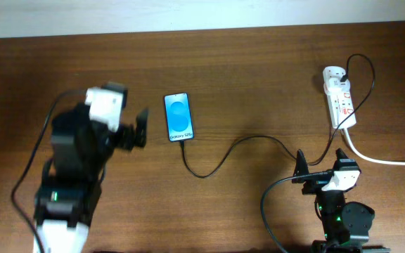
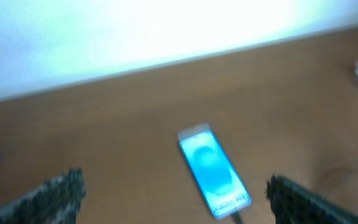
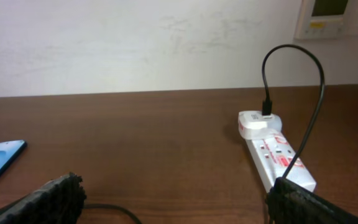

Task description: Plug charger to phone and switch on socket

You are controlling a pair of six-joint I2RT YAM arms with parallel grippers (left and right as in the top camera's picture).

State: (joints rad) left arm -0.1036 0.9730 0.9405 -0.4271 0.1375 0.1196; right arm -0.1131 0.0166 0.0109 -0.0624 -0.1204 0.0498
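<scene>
Phone [image 1: 178, 117]: on counter [image 1: 259, 77], charger [image 1: 201, 175] tip at lower edge (seating unclear).
Socket [image 1: 342, 102]: far right.
Left jaws: spread wide, empty.
Right jaws: likewise.
Risk: reaching the socket may snag slack, yank tip out.

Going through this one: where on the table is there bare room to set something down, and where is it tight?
The widest bare patch is the table between the phone and the power strip, beyond the black cable. Another lies at the near edge between the left arm and the right arm. It is crowded beside the power strip, where the cable and white cord gather.
</scene>
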